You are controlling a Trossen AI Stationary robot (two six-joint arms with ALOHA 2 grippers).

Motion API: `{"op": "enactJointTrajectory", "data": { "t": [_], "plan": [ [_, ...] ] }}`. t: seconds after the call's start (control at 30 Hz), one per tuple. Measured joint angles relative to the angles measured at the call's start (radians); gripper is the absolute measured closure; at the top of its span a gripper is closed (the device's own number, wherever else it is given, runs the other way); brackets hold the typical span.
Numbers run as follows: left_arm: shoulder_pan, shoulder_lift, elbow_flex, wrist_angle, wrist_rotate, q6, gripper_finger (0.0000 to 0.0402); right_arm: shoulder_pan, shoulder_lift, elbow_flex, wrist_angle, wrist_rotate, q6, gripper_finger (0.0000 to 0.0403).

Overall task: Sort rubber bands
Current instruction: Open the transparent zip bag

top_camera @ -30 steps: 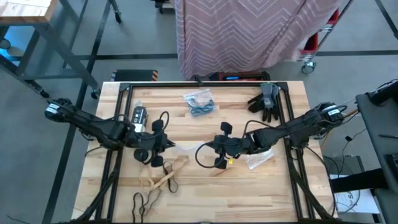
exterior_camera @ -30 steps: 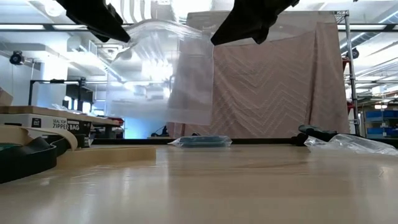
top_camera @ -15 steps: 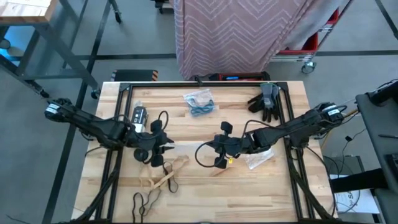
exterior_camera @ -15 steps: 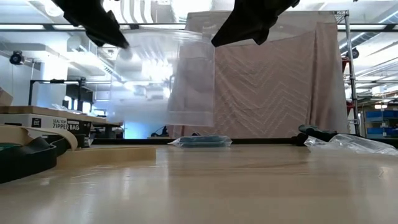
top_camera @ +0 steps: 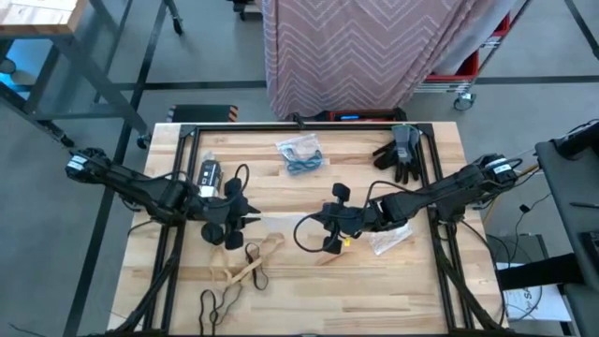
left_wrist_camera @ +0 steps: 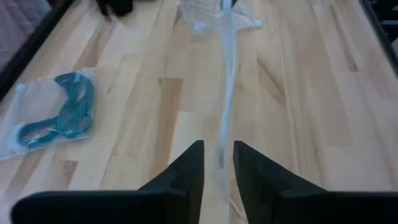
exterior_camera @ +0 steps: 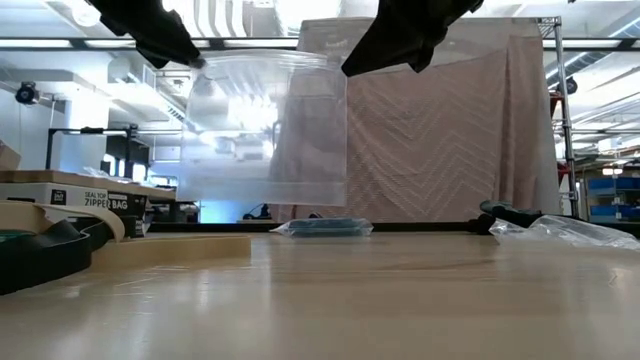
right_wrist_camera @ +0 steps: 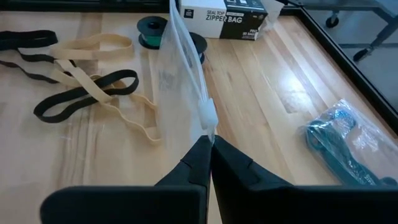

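Bag (exterior_camera: 265, 125) stretched left-right between both grippers: right gripper (right_wrist_camera: 208, 144) pinching its corner; left gripper (left_wrist_camera: 218, 163) slightly parted around its edge. Bands (top_camera: 245, 270) near-left, nearer left arm.

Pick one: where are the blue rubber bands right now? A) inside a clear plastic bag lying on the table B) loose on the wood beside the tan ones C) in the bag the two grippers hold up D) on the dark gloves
A: the blue rubber bands lie sealed in a clear bag flat on the table, while the held bag between the grippers looks empty.
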Motion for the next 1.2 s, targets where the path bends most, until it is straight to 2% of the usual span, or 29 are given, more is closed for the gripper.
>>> {"op": "enactJointTrajectory", "data": {
  "t": [0.23,0.43,0.7,0.97,1.2],
  "plan": [
    [0.000,0.000,0.000,-0.014,-0.037,0.016,0.0396,0.000,0.000,0.000,0.011,0.000,0.000,0.0403],
    [0.000,0.000,-0.001,0.046,-0.039,0.031,0.0400,-0.002,0.004,0.000,0.077,0.000,0.005,0.0403],
    [0.000,0.000,-0.001,0.003,-0.122,-0.021,0.0401,-0.016,0.015,-0.001,0.048,0.002,0.074,0.0403],
    [0.047,0.000,-0.001,-0.018,-0.198,-0.115,0.0401,-0.048,0.019,0.007,0.038,0.139,0.142,0.0403],
    [0.117,0.046,-0.001,-0.020,-0.177,-0.158,0.0401,-0.079,0.047,0.014,0.038,0.137,0.158,0.0403]
  ]
}}
